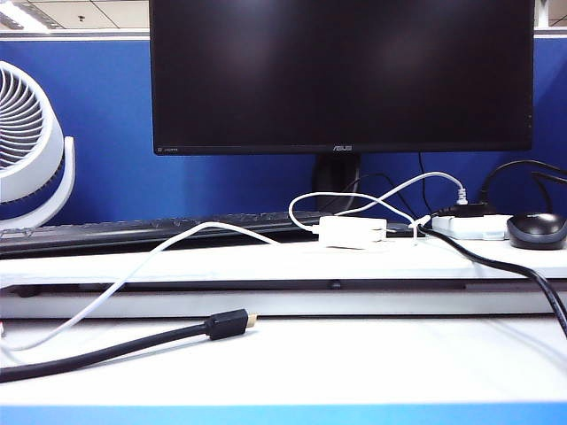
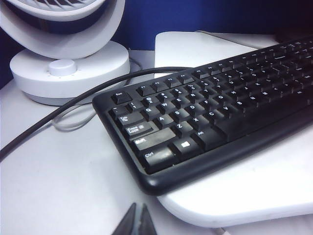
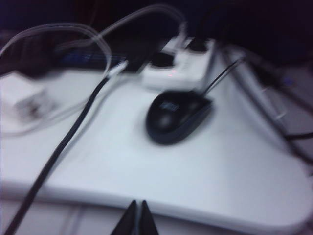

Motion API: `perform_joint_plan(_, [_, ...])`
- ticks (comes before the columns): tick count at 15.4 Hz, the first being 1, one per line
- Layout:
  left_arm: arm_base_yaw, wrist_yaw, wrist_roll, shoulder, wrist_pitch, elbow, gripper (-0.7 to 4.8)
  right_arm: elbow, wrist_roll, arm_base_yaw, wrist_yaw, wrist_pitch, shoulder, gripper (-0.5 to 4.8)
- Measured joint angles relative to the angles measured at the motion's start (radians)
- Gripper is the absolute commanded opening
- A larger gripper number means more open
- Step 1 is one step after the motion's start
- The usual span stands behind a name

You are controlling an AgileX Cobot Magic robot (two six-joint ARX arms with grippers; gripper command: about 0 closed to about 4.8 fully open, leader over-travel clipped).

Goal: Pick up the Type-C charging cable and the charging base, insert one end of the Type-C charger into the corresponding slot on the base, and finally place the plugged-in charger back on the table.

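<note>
Charging base point(image 1: 353, 231): on the table's point(image 1: 292, 363) raised shelf, long axis across the exterior view, well beyond the right claw.
Type-C charging cable point(image 1: 159, 257): meets the base's left end, loops above it, then trails down-left off the shelf.
Left claw point(image 2: 138, 221): tips pressed together, empty, just short of the keyboard point(image 2: 215, 107); fan point(image 2: 63, 49) beyond.
Right claw point(image 3: 137, 220): pinched closed, empty; mouse point(image 3: 177, 115) straight ahead, power strip point(image 3: 178, 63) past it.

left gripper point(image 2: 139, 221) shut (fingers together) | near keyboard point(image 2: 215, 112) | fan point(image 2: 63, 49) behind
</note>
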Motion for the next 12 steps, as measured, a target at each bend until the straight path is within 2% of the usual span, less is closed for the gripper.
perform_joint_plan(2, [0.0, 0.0, 0.0, 0.0, 0.001, 0.0, -0.02, -0.021, 0.0, -0.072, -0.002, 0.036, 0.0, -0.01])
perform_joint_plan(5, [0.0, 0.0, 0.0, 0.0, 0.002, 0.0, -0.02, -0.021, 0.053, -0.076, -0.005, -0.038, 0.001, -0.01])
perform_joint_plan(8, [0.0, 0.0, 0.0, 0.0, 0.002, 0.0, -0.02, -0.021, 0.101, -0.103, 0.008, -0.037, 0.001, -0.01])
perform_joint_plan(12, [0.0, 0.0, 0.0, 0.0, 0.002, 0.0, -0.02, -0.021, 0.104, -0.103, 0.015, -0.035, 0.001, -0.01])
